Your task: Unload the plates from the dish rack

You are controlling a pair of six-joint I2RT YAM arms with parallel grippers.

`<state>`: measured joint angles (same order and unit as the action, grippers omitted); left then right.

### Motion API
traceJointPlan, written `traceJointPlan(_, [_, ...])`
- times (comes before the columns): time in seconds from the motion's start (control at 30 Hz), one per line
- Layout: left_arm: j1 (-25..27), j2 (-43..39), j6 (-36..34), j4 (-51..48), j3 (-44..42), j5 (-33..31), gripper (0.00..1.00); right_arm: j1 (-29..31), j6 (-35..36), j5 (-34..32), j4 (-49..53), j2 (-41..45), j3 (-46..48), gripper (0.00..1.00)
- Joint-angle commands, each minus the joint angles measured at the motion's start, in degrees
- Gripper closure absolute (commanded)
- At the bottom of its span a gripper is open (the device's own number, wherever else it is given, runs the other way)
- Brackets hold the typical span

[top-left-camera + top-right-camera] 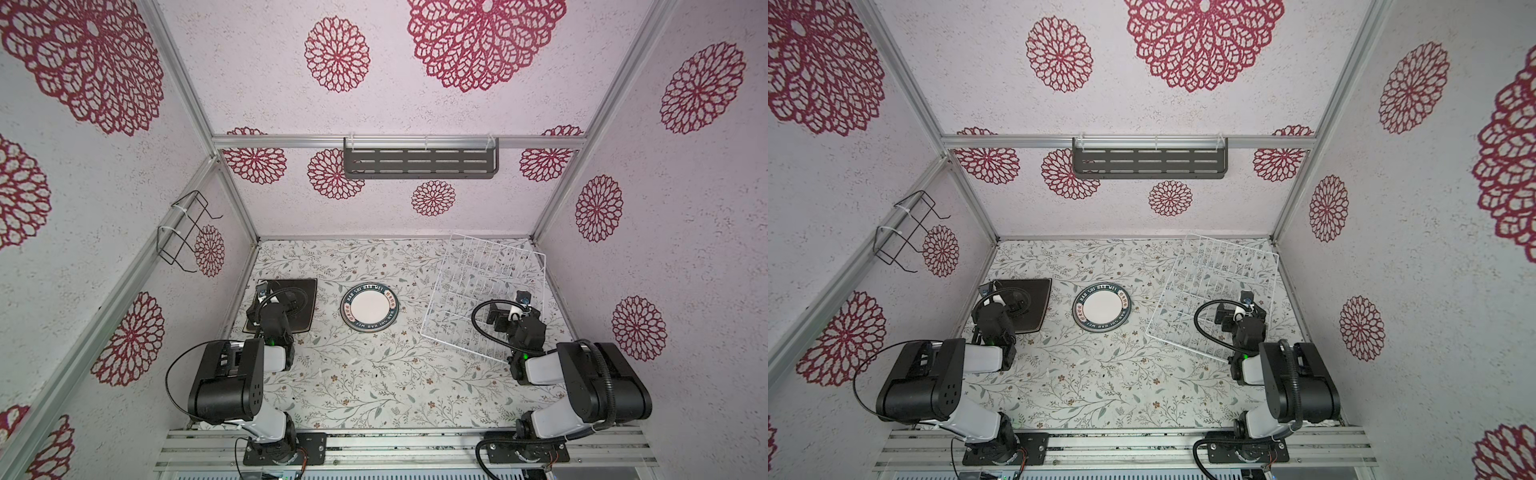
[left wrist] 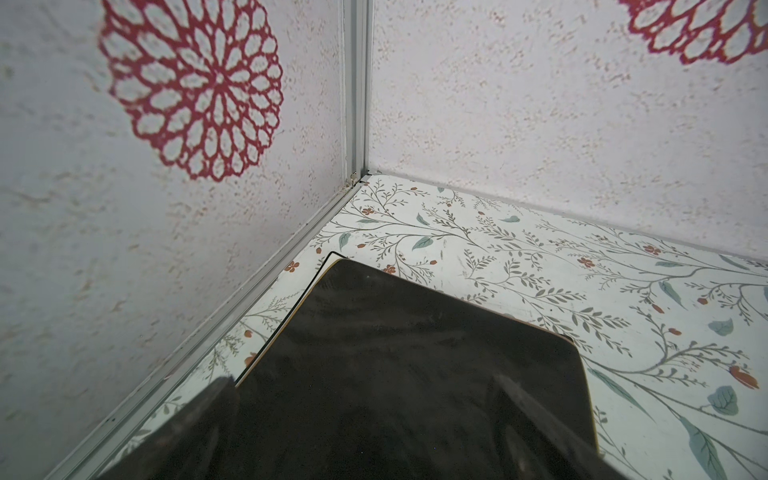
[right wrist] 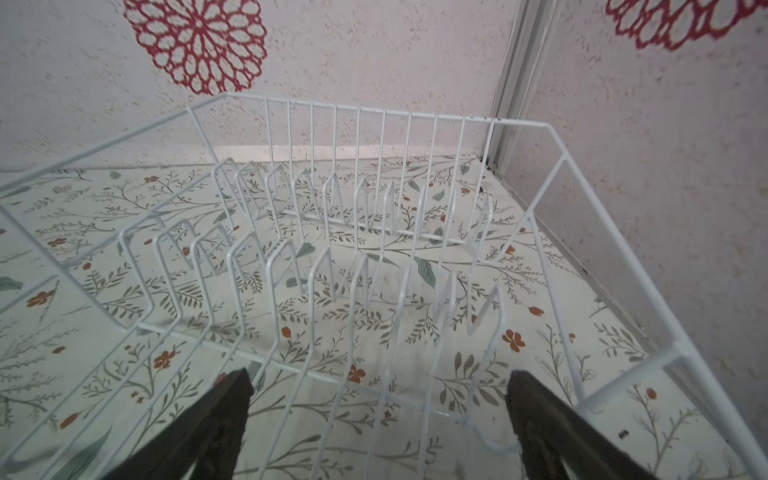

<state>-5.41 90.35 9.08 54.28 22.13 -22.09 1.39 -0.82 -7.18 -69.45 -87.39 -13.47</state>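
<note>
The white wire dish rack [image 1: 544,257] [image 1: 1277,257] stands at the back right with no plates between its tines [image 3: 324,266]. My right gripper [image 1: 500,316] [image 3: 380,395] hangs open just above the rack's near side, nothing between its fingers. A round white plate with a lettered teal rim [image 1: 370,307] [image 1: 1102,307] lies flat mid-table. At the left a square black plate [image 1: 307,291] [image 2: 415,332] lies on a square white plate with a dark edge [image 2: 309,291]. My left gripper [image 1: 286,299] [image 2: 370,415] is open close over the black plate, holding nothing.
A small black wire holder [image 1: 183,232] hangs on the left wall and a dark grey slotted shelf [image 1: 419,162] on the back wall. The plate stack lies close to the left wall's metal rail [image 2: 270,274]. The rack sits near the back right corner post [image 3: 511,75].
</note>
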Motion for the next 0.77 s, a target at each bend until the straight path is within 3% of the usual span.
traceJointPlan(0.0, [-0.09, -0.87, 0.06, -0.32, 0.84, 0.38, 0.03, -0.26, 0.80, 0.10, -2.02, -0.50, 0.38, 0.01])
traceJointPlan(0.13, [-0.13, -0.79, 0.06, -0.36, 0.87, 0.37, 0.03, -0.28, -0.38, -3.54, 1.69, -0.41, -1.42, 0.01])
traceJointPlan(0.73, [-0.13, -0.80, 0.06, -0.33, 0.88, 0.38, 0.03, -0.07, -0.32, -3.74, 1.35, -0.58, -1.42, 0.01])
